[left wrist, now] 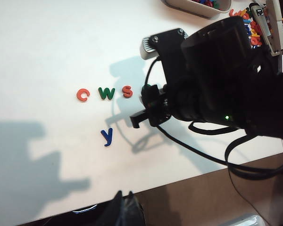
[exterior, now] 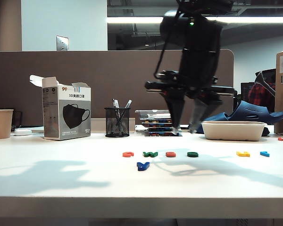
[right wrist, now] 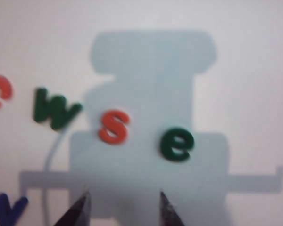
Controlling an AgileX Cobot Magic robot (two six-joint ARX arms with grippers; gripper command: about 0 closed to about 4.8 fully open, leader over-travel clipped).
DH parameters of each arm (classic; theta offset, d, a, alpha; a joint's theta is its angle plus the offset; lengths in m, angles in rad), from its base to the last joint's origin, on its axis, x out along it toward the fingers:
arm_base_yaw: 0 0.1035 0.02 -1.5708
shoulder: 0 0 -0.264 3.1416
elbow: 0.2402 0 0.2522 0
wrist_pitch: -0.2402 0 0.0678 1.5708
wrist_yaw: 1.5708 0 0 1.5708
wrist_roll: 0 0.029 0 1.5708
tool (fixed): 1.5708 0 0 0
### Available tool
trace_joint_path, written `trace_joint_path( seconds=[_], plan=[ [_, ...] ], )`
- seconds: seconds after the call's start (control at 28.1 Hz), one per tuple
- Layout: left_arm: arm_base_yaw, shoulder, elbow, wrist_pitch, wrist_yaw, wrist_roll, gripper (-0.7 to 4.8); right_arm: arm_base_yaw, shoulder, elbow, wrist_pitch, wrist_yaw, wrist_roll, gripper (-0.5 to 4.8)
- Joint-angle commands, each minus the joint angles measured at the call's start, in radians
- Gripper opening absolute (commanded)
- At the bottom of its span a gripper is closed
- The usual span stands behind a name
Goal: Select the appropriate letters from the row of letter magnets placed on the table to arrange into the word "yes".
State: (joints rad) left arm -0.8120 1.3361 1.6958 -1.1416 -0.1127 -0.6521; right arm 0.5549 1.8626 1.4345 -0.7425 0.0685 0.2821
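While the right gripper hung spread and empty above the flat green plastic "e", it needed centring; the left gripper was unseen.

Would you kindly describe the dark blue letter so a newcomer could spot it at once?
On the white table, find the row of letter magnets before the pen holder. The dark blue y lies alone nearer the front edge, below the green w; nothing in the row is dark blue.
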Motion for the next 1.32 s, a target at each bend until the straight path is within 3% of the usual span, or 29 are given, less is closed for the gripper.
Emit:
trace_joint_path(
  seconds=[0.04, 0.5, 0.78, 1.32],
  plan=[
    [0.001, -0.002, 0.004, 0.006, 0.000, -0.003, -0.05, -0.011, -0.006, 0.004, -0.036, 0.008, 0.014, 2.21],
    [0.001, -0.003, 0.004, 0.006, 0.000, -0.003, -0.05, -0.060, 0.005, 0.013, -0.008, 0.001, 0.089, 2.35],
    [0.001, -0.002, 0.004, 0.006, 0.001, -0.003, -0.05, -0.071, 0.142, 0.224, -0.148, 0.008, 0.084, 2.35],
    [0.001, -0.003, 0.004, 0.006, 0.000, -0.003, -0.05, -0.071, 0.208, 0.227, -0.175, -0.022, 0.085, 2.35]
  ],
)
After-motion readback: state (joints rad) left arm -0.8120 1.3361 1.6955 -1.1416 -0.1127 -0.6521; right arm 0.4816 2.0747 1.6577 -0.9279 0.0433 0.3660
